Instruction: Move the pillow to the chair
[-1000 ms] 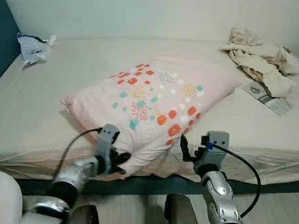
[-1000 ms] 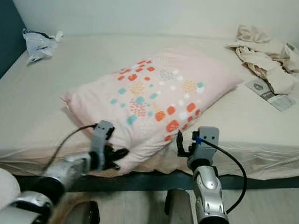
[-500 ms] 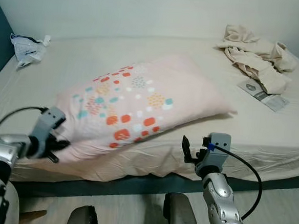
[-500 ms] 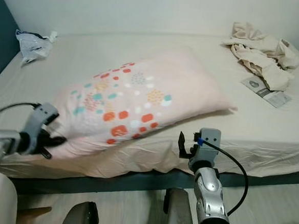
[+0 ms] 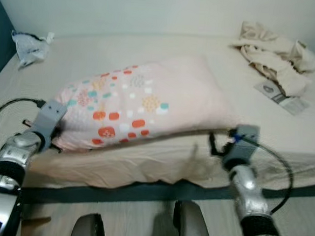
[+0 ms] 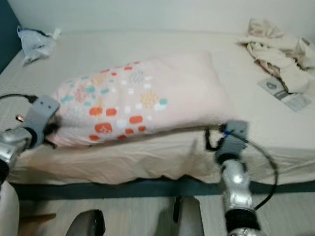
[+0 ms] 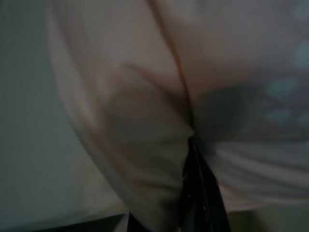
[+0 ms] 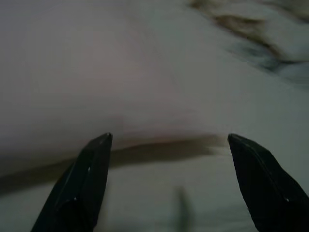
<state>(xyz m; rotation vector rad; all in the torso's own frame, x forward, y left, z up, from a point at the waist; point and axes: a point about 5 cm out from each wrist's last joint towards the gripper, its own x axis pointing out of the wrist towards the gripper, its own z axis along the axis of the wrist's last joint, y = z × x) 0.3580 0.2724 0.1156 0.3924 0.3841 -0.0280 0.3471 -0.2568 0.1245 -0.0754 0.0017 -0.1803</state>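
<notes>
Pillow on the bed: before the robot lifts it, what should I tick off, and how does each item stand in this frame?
1. Left hand shut on the pillow corner: ok, fabric is bunched at its fingers.
2. Right hand on the pillow: not ok, its fingers are open, at the pillow's near edge with nothing between them.
3. Pillow free of the clothes and the booklet: ok, both lie apart from it.
4. Pillow off the bed: not ok, it rests there.
5. Chair location: cannot tell.
</notes>
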